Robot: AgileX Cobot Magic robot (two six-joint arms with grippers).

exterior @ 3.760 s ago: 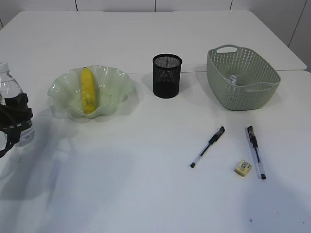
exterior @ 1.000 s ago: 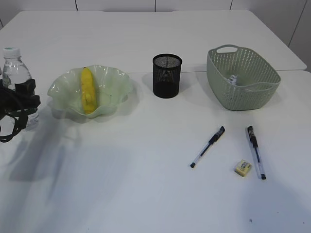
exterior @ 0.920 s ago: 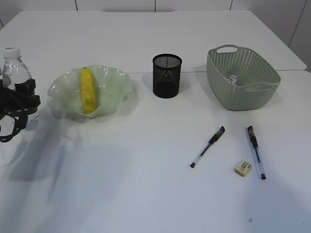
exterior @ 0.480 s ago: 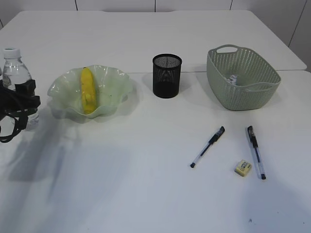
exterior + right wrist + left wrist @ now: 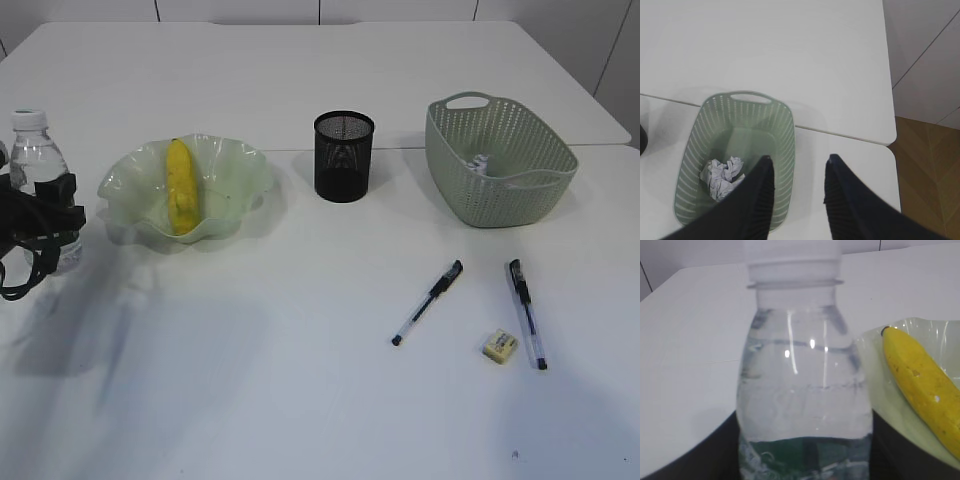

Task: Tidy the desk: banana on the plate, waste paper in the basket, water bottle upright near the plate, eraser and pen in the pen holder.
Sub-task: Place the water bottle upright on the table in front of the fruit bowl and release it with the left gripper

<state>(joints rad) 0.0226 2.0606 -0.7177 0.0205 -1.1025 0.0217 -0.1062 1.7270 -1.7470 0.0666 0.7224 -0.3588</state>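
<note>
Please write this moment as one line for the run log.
left gripper: holds water bottle upright beside plate | banana: on plate | right gripper: part open, empty, held high

Ext. cam: slants down from front across whole desk [image 5: 300,400]. L wrist cam: level, v. close on bottle [image 5: 805,390], banana [image 5: 920,385] at right; both also in ext. R wrist cam: high, looks down into basket [image 5: 785,135], shared w/ ext.
</note>
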